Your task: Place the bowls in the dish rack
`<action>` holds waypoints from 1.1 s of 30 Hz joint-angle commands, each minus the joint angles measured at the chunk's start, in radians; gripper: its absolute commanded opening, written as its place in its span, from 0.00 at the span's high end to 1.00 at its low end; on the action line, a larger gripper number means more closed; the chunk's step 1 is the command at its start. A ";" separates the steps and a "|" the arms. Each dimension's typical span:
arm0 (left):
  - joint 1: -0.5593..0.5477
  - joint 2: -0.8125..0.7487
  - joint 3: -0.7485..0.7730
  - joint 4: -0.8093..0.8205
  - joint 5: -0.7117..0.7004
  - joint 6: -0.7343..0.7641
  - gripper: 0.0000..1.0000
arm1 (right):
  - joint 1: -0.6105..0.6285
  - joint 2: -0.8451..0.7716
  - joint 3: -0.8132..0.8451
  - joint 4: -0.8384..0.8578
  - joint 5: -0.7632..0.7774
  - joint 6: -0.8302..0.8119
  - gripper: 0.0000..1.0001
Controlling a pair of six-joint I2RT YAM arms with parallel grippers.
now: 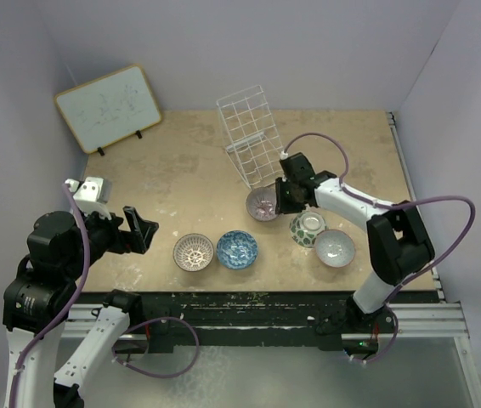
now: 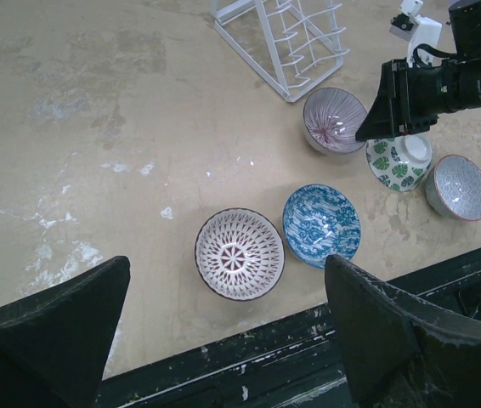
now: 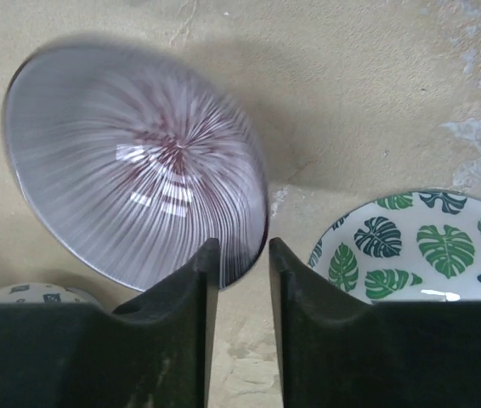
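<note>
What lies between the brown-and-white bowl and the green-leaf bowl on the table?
The blue bowl, beside the brown-and-white bowl, with the green-leaf bowl beyond; the top external view shows it.

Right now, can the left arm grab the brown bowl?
Probably yes. The left gripper is open, and the brown-and-white bowl sits just ahead of it with nothing between. The blue bowl beside might get nudged.

Beige table (image 1: 181, 174): bowls (image 1: 237, 249), rack (image 1: 249, 136), whiteboard (image 1: 109, 106)

Framed whiteboard (image 1: 109, 106) on beige table (image 1: 172, 183)
</note>
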 commanded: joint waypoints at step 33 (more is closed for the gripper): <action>-0.006 -0.023 0.029 -0.013 -0.019 0.007 0.01 | 0.252 0.017 0.203 -0.090 0.082 -0.331 0.42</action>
